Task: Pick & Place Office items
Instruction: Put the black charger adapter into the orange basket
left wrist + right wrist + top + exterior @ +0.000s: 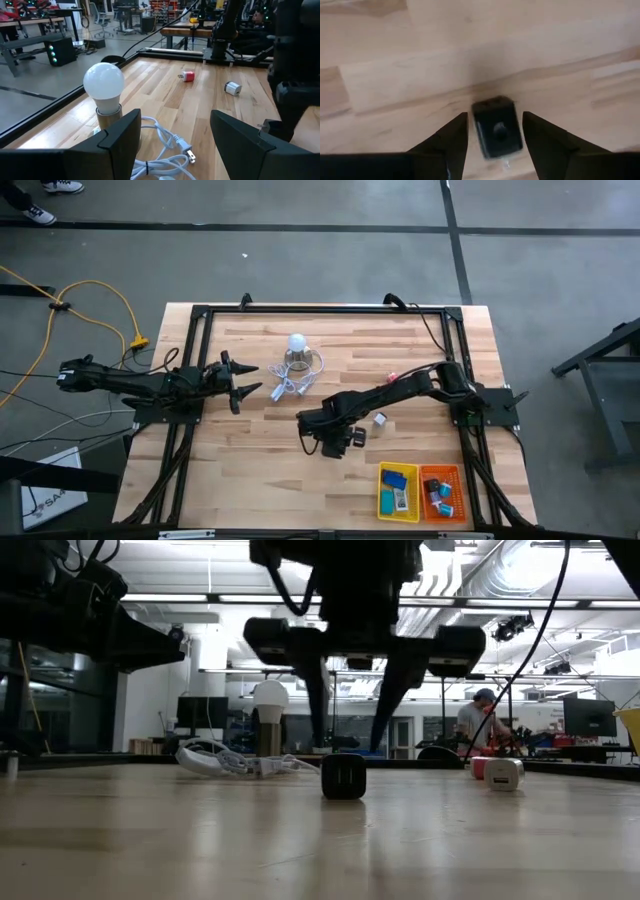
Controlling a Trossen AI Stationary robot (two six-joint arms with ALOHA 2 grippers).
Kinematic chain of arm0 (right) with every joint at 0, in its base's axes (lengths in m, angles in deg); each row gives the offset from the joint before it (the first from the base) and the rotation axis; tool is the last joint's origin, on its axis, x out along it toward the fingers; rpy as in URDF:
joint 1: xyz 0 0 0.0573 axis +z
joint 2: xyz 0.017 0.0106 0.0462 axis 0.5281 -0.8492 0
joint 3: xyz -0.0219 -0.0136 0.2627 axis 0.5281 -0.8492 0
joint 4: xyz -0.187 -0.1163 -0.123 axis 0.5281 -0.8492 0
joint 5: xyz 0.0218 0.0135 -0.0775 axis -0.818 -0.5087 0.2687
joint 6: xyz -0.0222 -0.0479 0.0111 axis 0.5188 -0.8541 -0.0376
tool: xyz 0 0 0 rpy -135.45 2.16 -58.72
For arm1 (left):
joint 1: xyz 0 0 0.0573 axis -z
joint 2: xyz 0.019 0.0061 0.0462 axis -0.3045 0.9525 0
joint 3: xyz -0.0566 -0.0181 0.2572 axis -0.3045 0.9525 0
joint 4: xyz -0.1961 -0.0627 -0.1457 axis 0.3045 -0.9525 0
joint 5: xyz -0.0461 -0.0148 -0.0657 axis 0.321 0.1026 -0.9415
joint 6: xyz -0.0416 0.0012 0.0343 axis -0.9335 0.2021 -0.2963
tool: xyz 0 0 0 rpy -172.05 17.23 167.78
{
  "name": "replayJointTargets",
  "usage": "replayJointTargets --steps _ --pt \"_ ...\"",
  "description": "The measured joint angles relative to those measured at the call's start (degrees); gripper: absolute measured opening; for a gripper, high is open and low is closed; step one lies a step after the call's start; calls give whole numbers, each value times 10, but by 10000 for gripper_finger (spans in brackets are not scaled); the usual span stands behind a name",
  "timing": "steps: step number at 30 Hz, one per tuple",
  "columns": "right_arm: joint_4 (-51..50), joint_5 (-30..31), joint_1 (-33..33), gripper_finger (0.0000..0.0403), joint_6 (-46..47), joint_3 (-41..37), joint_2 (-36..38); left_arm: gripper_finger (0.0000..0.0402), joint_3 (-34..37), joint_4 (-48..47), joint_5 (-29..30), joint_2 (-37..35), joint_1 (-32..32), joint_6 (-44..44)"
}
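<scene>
With our right gripper (495, 137) hanging open, its fingers straddling the black cube (497, 131) on the table (395, 75) directly below, we risk nudging it askew if one finger touches first, while our left gripper (238, 382) waits open, well apart.

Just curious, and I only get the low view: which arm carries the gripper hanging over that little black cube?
Observer: The right arm. From above, it reaches in from the table's right side, ending in the right gripper.
Operator: Has it grabbed the cube?
Observer: Not yet. Its wrist camera shows the black cube between open fingers, with a gap on each side.
Operator: Where might it go?
Observer: Probably the yellow tray or orange tray at a right-hand table corner; both hold small items.
</scene>
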Motion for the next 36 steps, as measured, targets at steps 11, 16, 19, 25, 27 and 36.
replayJointTargets --steps 11,16,19,25,27,36 --pt "0 0 -1 174 -2 -1 -2 230 0 1 0 0 0 0" --pt "1 0 -5 174 -2 -1 -2 230 0 2 0 0 0 0" --pt "1 -1 -7 174 -2 -1 -4 230 0 2 0 0 0 0" --pt "-1 -1 -8 174 -2 -1 -20 230 0 2 0 0 0 0" --pt "-6 0 -8 174 -3 -1 -24 230 0 2 0 0 0 0" --pt "-1 0 -10 174 -11 -1 -29 230 0 2 0 0 0 0"
